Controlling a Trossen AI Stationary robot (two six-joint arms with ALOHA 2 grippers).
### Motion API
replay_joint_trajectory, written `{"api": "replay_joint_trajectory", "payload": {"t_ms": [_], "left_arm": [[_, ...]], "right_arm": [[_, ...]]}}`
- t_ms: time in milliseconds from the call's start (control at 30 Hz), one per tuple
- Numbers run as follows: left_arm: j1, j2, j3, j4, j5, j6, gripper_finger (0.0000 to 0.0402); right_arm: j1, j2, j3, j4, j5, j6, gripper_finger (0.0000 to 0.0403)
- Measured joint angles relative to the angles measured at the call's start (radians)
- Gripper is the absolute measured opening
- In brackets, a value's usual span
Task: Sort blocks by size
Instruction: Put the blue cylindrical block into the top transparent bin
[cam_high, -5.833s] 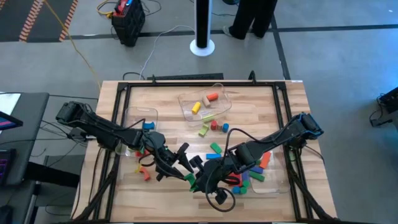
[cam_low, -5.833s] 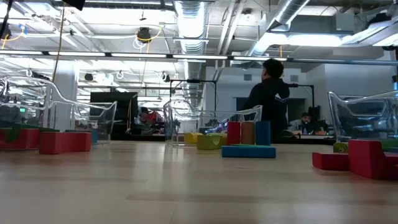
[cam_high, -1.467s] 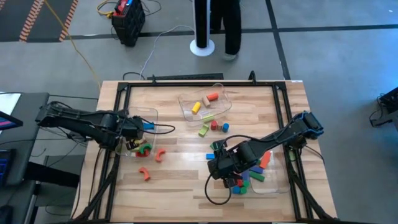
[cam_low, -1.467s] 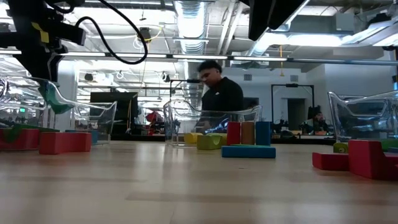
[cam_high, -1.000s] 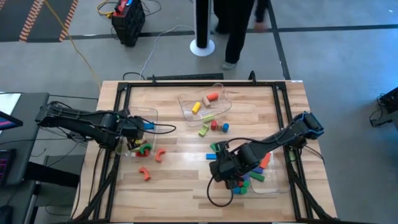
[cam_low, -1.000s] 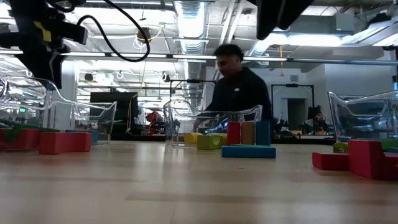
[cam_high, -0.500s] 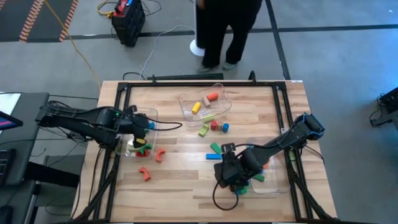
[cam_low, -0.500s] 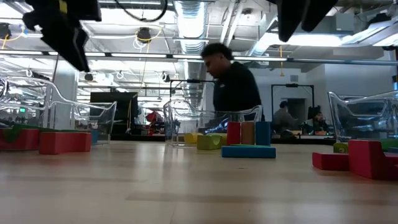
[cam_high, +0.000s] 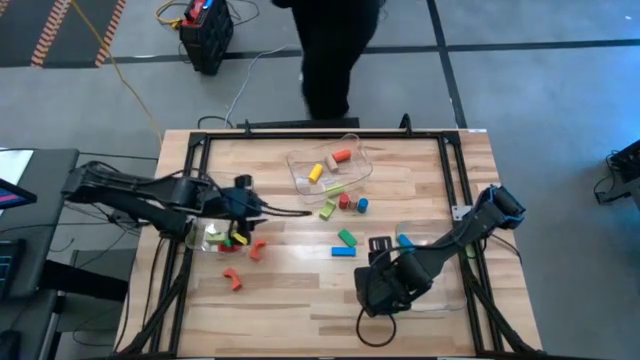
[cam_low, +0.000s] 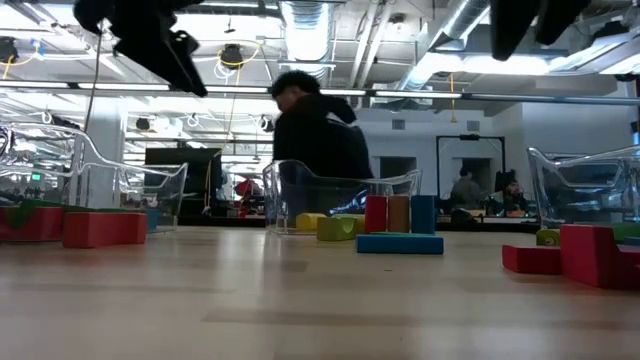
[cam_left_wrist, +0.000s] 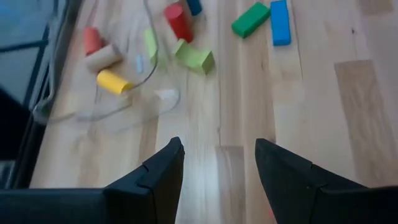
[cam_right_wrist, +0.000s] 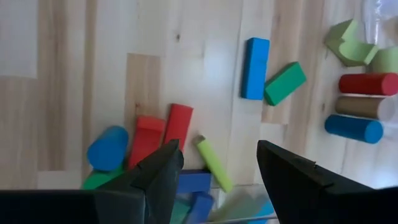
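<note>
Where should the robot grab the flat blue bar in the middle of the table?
Probably from straight above, closing across the blue bar's narrow width at its middle. It lies flat on the wooden table, with bare wood along one long side. The green block lies close beside its other side, so the fingers need care there.

The high view looks straight down from well above on the whole table (cam_high: 300, 290), both arms and some floor beyond its far edge. The low view sits at tabletop height, facing level across the wood into the room, close to the near blocks. The left wrist view tilts down and forward over the table's middle; the right wrist view looks almost straight down from close above. All four share the blue bar (cam_high: 343, 251) (cam_low: 399, 243) (cam_left_wrist: 280, 22) (cam_right_wrist: 255, 60); the green block (cam_high: 347, 238) (cam_left_wrist: 250, 19) (cam_right_wrist: 285, 83) beside it shows in three.
</note>
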Motion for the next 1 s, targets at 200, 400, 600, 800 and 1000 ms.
{"api": "replay_joint_trajectory", "payload": {"t_ms": [200,400,600,800,1000], "left_arm": [[0.0,0.126,0.0,0.165,0.084,0.113,0.0193],[-0.005,0.242,0.0,0.361,0.217,0.176,0.0193],[-0.047,0.369,0.0,0.56,0.314,0.2,0.0193],[-0.098,0.499,0.034,0.673,0.343,0.193,0.0193],[-0.141,0.638,0.129,0.731,0.342,0.174,0.0193]], "right_arm": [[0.043,0.0,0.0,-0.043,0.033,0.074,0.0244],[0.08,0.0,0.0,-0.063,0.065,0.137,0.0244],[0.108,0.0,0.0,-0.072,0.079,0.179,0.0244],[0.125,0.0,0.0,-0.086,0.082,0.21,0.0244],[0.14,0.0,0.0,-0.11,0.082,0.223,0.0244]]}}
